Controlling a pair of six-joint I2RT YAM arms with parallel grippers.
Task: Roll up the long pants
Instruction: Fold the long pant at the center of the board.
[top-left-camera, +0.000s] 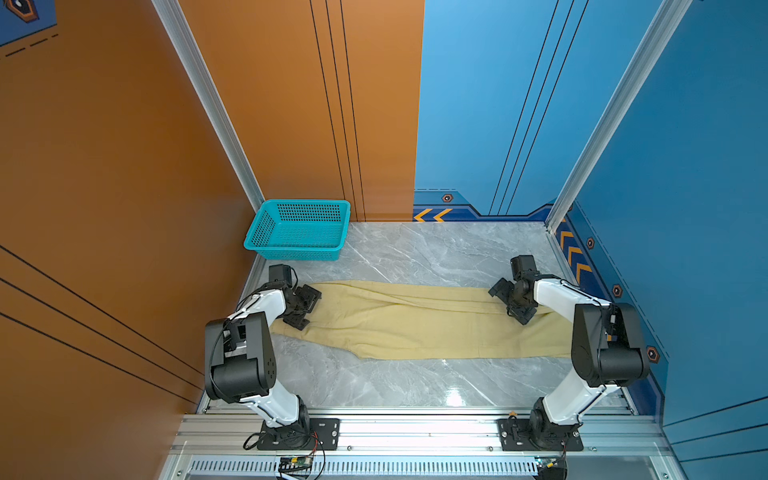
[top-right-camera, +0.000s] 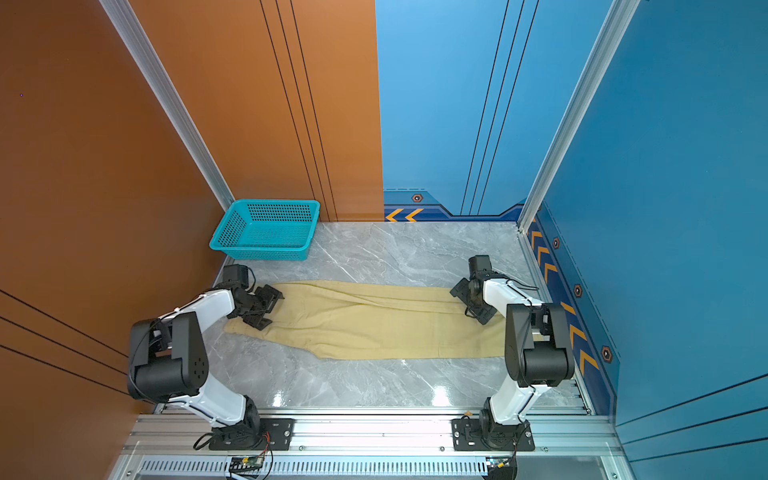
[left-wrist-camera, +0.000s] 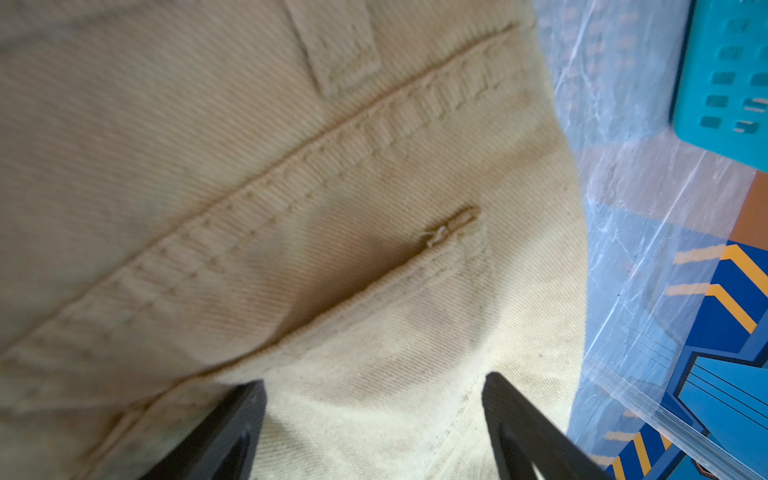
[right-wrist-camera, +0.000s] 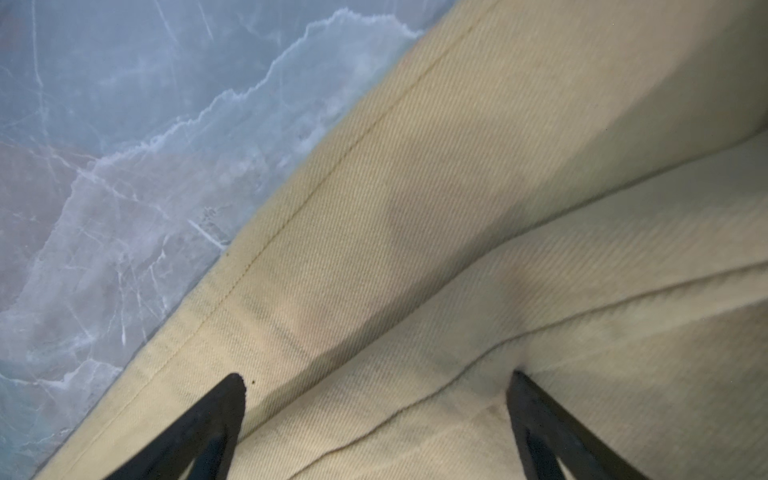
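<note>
1. Plainly, the long khaki-tan cotton pants (top-left-camera: 415, 328) lie flat and unrolled across the grey marble-patterned counter (top-left-camera: 415, 257). The waist end is towards the left arm (top-left-camera: 266, 303), and the legs stretch towards the right arm (top-left-camera: 557, 295).
2. We see the two legs lying side by side, overlapping along a long crease. Their ends run behind the right arm, so the hems are hidden from us.
3. At the waist end, the left wrist view shows a belt loop (left-wrist-camera: 336, 45), the stitched waistband seam and a slanted pocket opening (left-wrist-camera: 374, 299).
4. We find the left fingers (left-wrist-camera: 523, 419) spread wide apart just over that waist cloth, with nothing pinched between them.
5. We find the right fingers (right-wrist-camera: 199, 428) even wider apart, low over the leg cloth near its far edge. A long seam (right-wrist-camera: 332, 166) runs beside bare counter there, and these fingers grip nothing either.
6. Beyond the pants, a teal perforated plastic basket (top-left-camera: 291, 251) stands in the far left corner of the counter, apart from the cloth.
</note>
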